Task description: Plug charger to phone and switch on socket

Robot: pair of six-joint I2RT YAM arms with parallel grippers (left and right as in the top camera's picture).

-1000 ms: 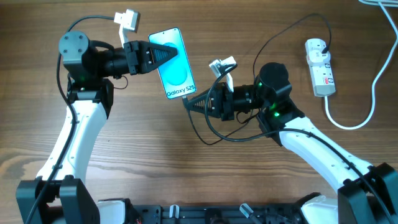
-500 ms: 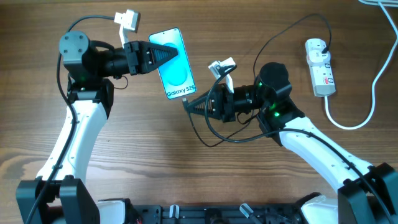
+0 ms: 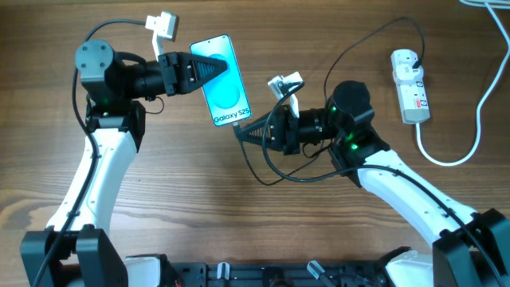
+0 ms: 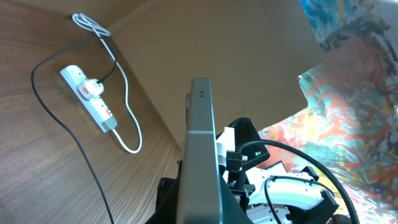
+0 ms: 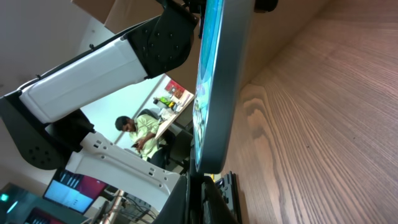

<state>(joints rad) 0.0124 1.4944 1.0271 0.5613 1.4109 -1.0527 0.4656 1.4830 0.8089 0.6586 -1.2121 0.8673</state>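
- left gripper point(image 3: 213, 70): black fingers clamped shut across the top part of the slim rectangular phone with the turquoise screen and white "galaxy s25" band point(image 3: 229, 94). the phone sticks out past the fingertips, screen up in the overhead view.
- left wrist view: the phone shows dead-centre and edge-on, running straight out from the fingers.
- right gripper point(image 3: 241, 132): fingers pinched close together, right up against the phone's "galaxy s25" end. the thin black charger cable point(image 3: 279, 180) runs out from between them and loops back under that arm.
- the connector tip is too small to make out, so i can't tell if it's actually seated in the port.
- right wrist view: the phone's bottom edge sits just in front of the fingertips, and the turquoise glass is seen side-on.
- the long white power strip socket with red switch marks point(image 3: 409, 88) lies flat on the brown wooden table point(image 3: 239, 231), well away behind the right gripper, out past its elbow. there's a white plug in it, and neither gripper is near it.
- a thick white cord point(image 3: 476, 119) curls off the far side of the strip.
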